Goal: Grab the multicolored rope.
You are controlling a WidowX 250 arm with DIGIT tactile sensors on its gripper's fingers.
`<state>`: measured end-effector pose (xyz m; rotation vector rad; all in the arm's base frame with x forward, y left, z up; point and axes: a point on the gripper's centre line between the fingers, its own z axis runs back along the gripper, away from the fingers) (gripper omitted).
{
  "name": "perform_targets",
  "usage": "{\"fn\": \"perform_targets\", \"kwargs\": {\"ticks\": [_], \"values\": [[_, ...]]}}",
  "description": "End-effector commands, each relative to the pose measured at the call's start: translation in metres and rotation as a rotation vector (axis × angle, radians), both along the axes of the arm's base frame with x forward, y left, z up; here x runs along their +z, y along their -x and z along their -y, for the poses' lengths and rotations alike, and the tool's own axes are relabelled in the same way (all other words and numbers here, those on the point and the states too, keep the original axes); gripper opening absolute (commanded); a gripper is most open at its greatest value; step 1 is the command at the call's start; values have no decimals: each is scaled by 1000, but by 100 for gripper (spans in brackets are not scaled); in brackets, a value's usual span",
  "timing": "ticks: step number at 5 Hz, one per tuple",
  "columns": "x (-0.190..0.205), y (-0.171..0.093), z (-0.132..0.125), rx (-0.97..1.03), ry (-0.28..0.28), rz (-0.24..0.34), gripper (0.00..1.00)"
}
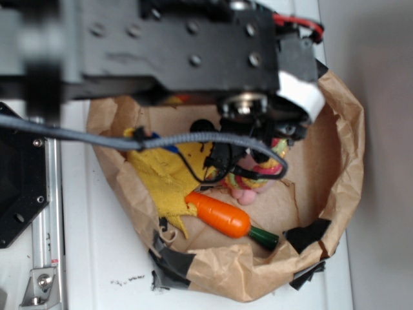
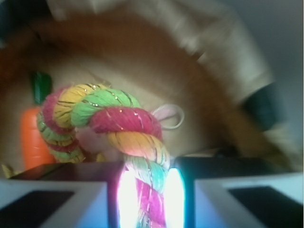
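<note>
White bench [image 1: 97,252] carries a crumpled brown paper bag [image 1: 335,148] with rolled-down walls patched with black tape, and the black robot arm hangs over its far side. The jaws of the gripper [image 2: 148,199] are clenched on the thick twisted rope of red, yellow and light green strands [image 2: 118,123], which sits between them in the wrist view, its free end curling up and left. The hold looks to be near one end, so the cord may slide out or swing as it rises. It could also drag along the pink plush toy [image 1: 248,187] lying touching it by the bag's middle, or snag the paper wall. An orange plastic carrot with a green stem [image 1: 222,215] and a yellow cloth [image 1: 164,177] lie nearer the front wall.
</note>
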<state>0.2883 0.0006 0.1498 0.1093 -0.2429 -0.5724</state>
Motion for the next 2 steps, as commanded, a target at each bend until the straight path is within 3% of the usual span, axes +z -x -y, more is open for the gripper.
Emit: {"fn": "perform_targets", "kwargs": {"ticks": [1,2], "values": [[54,4,35,-8,82,21,0],[47,11,41,14,91,-94,100]]}}
